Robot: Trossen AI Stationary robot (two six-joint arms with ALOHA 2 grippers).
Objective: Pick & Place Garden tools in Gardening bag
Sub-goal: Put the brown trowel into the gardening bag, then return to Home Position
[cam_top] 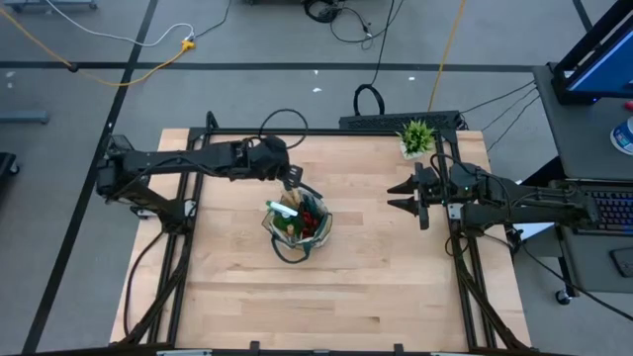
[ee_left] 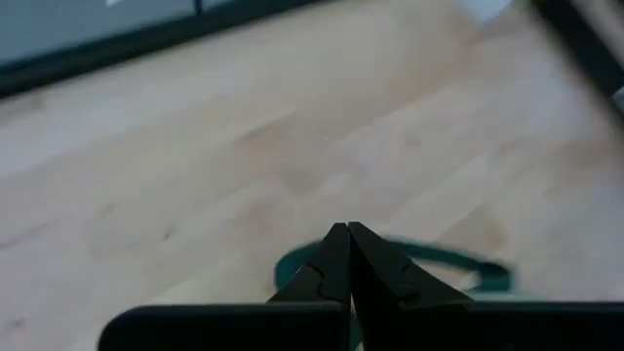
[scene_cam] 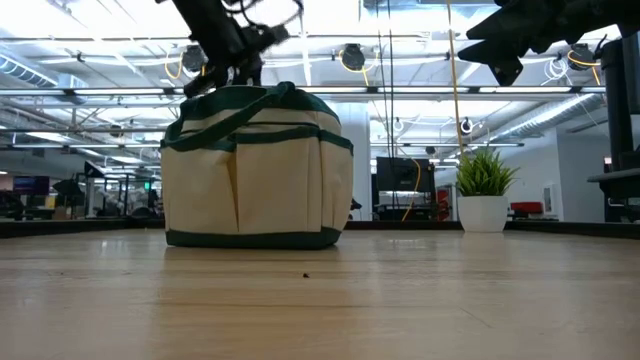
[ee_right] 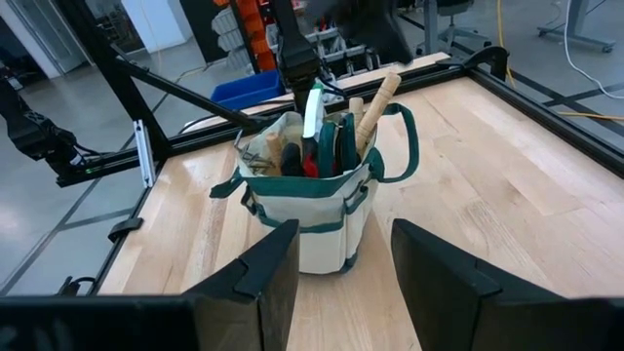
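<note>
Now the gardening bag (cam_top: 298, 225) stood mid-table, full of tools. The left gripper (cam_top: 294, 179) hung just over its back rim, fingers pressed together on nothing. It could snag a bag handle (ee_right: 398, 144) and tip the bag over. The right gripper (cam_top: 405, 194) waited well apart, fingers spread. Which tools lay deepest was hidden.

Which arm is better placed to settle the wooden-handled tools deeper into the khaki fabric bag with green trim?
Left, probably: the left gripper, fingers shut, hovers at the khaki fabric bag's rim; the right gripper, open, waits apart near the table edge.
</note>
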